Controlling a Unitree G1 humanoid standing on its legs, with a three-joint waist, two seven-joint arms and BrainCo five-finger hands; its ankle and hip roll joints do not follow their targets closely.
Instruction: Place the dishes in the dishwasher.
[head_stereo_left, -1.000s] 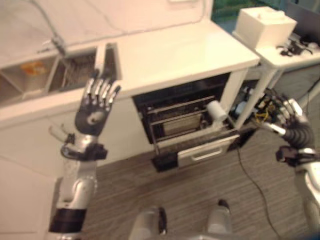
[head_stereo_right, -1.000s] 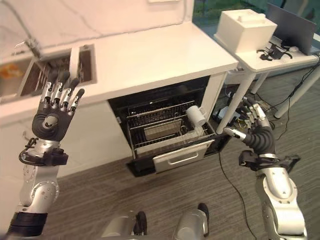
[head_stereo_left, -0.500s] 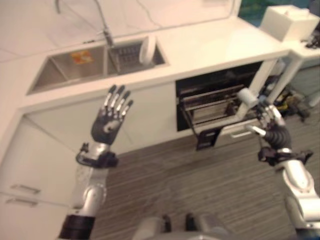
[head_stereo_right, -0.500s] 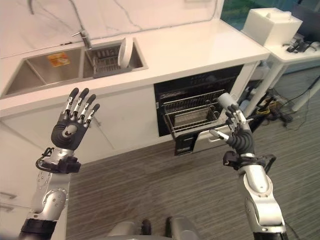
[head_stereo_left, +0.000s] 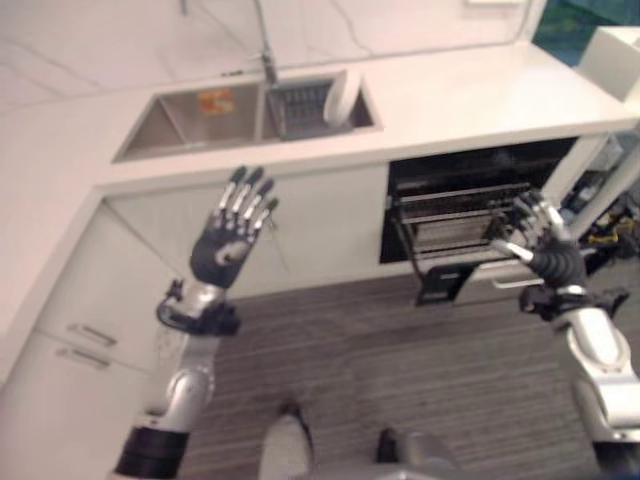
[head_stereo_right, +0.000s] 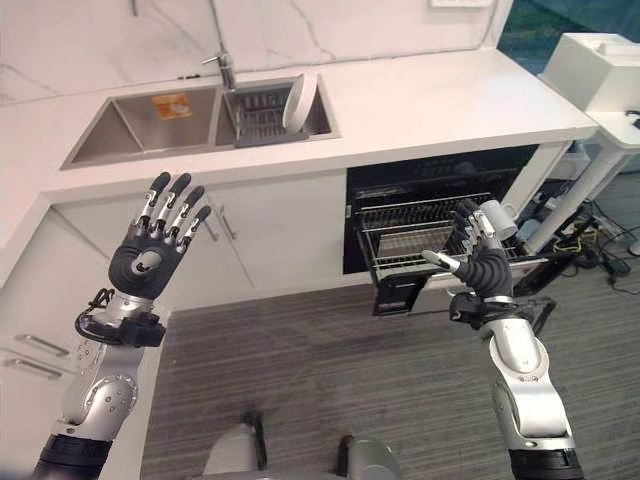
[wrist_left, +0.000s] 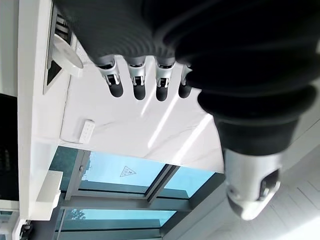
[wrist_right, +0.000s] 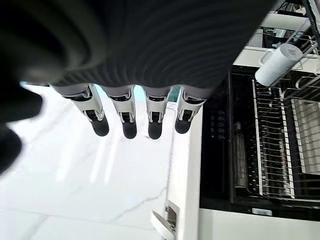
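Since the earlier frame our whole field has swung toward the sink (head_stereo_right: 140, 125) — the camera moved, not the fixtures — and the dishwasher (head_stereo_right: 440, 200) now sits at right instead of centre. Our left hand (head_stereo_right: 150, 255) is raised before the cabinet fronts, palm inward, fingers spread and holding nothing. Our right hand (head_stereo_right: 483, 265) is likewise relaxed and empty, hovering just before the pulled-out rack (head_stereo_right: 420, 240). A white cup (head_stereo_right: 497, 219) lies tilted at the rack's near right corner, behind the right hand's fingers; whether they touch it we cannot tell. One white plate (head_stereo_right: 297, 103) stands on edge in the wire drainer (head_stereo_right: 262, 118) in the sink's right basin, well apart from both hands, so we judge the task part done. Risks ahead: the plate could slip from a pinch on its rim — smooth glaze, hard fingers — or catch the drainer wires on lifting. The right hand, so close, could also knock the cup.
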